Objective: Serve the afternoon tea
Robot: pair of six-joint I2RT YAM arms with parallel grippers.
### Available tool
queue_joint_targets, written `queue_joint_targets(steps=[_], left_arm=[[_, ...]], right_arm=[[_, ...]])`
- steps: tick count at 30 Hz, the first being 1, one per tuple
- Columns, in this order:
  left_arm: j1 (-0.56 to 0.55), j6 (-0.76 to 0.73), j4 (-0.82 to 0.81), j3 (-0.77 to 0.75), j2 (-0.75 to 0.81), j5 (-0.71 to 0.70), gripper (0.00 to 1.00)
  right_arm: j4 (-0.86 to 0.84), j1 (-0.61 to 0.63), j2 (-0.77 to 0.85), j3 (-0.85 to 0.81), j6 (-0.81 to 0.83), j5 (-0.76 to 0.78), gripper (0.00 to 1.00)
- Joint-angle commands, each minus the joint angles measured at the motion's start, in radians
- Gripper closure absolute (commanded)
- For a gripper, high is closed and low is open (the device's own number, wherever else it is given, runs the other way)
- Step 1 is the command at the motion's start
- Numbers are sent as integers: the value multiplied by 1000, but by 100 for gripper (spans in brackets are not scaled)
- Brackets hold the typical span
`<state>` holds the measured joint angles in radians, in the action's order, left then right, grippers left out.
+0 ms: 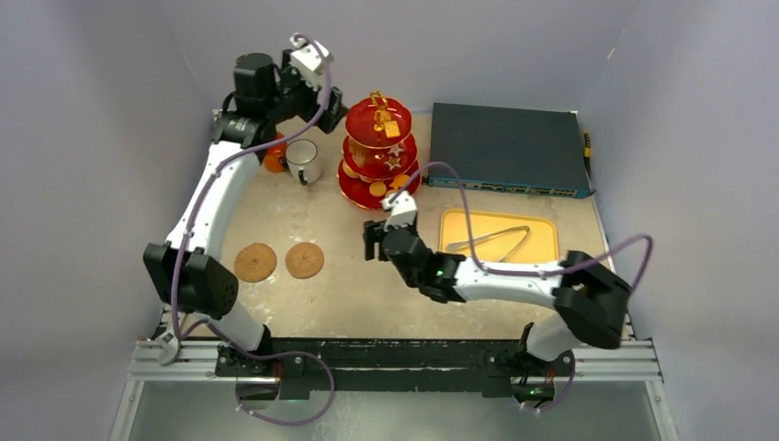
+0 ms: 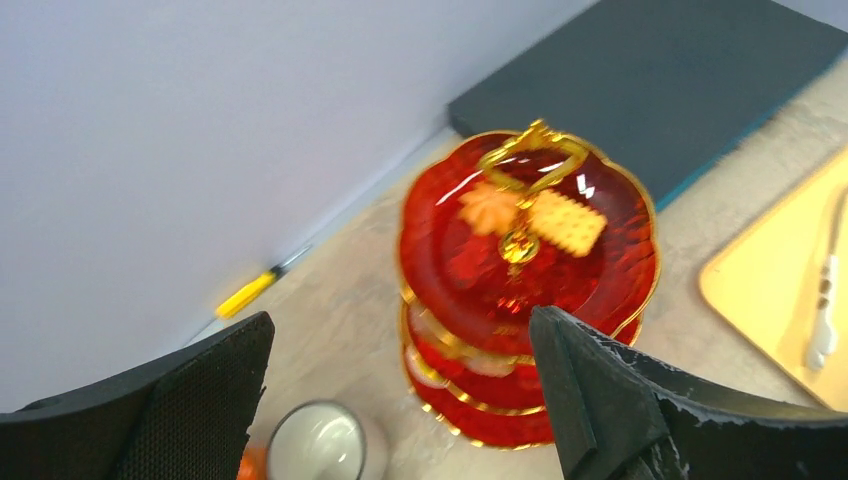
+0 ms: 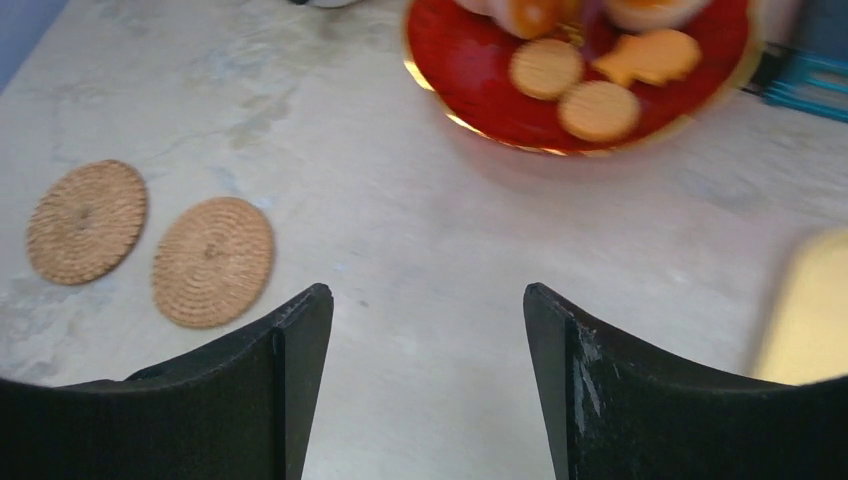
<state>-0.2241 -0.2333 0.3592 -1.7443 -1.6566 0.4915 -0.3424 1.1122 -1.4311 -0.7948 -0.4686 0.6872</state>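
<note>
No legible text, views partly blurred.

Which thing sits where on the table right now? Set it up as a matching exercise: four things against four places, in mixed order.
Things
1. stand
2. white mug
3. coasters
4. tongs

Places
A. on the yellow tray
B. front left, side by side
C. at the back, left of the dark box
D. back left, beside the orange mug

Pairs: 1-C, 2-D, 3-B, 4-A
</note>
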Motion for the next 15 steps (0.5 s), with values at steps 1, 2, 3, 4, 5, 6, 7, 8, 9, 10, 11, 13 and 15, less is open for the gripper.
queue_joint_targets(steps=[1,2,3,4,5,6,7,8,9,10,11,13,15], left_arm=[[92,47,33,95,152,-112,1],[126,37,38,130,187,-104,1],[163,22,53,158,214,-94,1],[208,3,75,176,239,-82,1],[262,-16,111,182,253,-63,1],[316,-48,151,181,258,-34,1],[371,-82,198,181,257,-2,1],[420,-118,235,188,253,20,1],[465,-159,267,199,247,40,1],[505,-207,306,210,235,54,2],[534,-261,344,223,221,57,2],[584,-380,427,244,181,55,2],[621,-499,517,278,151,44,2]], right_arm=[[-178,31,-217,-192,133,-162,27],[-176,38,-282,-252,151,-188,27],[-175,45,-338,-305,165,-219,28],[-175,49,-394,-357,179,-252,28],[-175,55,-442,-403,191,-280,28],[-175,58,-485,-444,200,-308,29],[-167,60,-527,-486,205,-329,30],[-159,63,-565,-521,209,-347,31],[-155,64,-601,-552,214,-361,32],[-148,68,-631,-580,215,-371,33],[-145,70,-662,-605,216,-382,34],[-145,74,-699,-629,218,-410,35],[-133,77,-734,-651,221,-428,37]])
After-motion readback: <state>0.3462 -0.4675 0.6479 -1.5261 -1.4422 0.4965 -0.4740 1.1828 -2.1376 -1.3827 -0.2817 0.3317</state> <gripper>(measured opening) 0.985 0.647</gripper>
